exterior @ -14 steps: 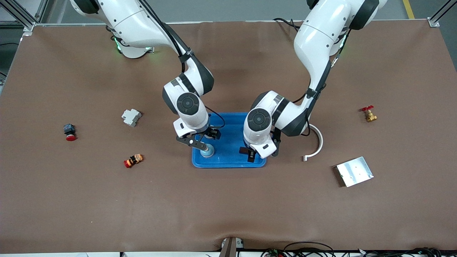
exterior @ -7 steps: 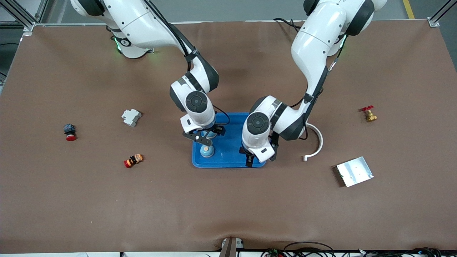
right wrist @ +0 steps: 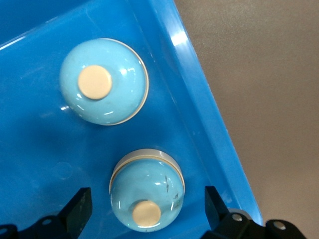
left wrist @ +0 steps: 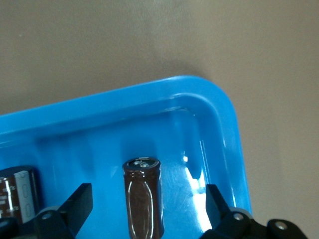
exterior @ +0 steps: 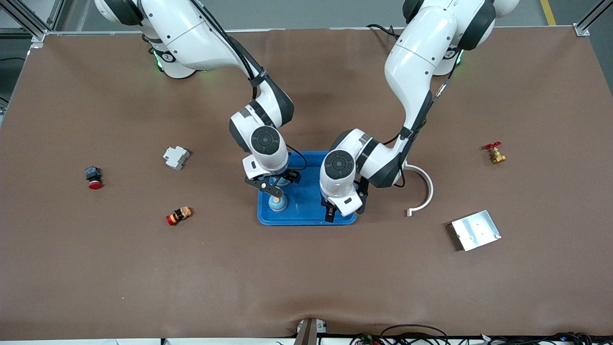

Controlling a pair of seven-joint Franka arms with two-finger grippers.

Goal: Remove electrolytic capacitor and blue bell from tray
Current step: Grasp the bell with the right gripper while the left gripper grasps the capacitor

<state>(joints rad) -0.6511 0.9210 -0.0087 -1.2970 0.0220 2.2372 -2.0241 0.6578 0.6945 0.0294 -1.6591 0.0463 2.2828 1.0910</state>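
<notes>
Both tools gape over the tray (exterior: 306, 218): left tool (left wrist: 149, 211) straddling the capacitor (left wrist: 143, 196), right tool (right wrist: 147, 211) straddling one blue bell (right wrist: 147, 191). The second bell (right wrist: 103, 82) stands just beside it and may get nudged.

In my front view the left arm's wrist covers the capacitors in the tray (exterior: 306, 216). My left wrist view cuts off a second capacitor (left wrist: 19, 191) at the edge, and its printed label is too blurred to read.
</notes>
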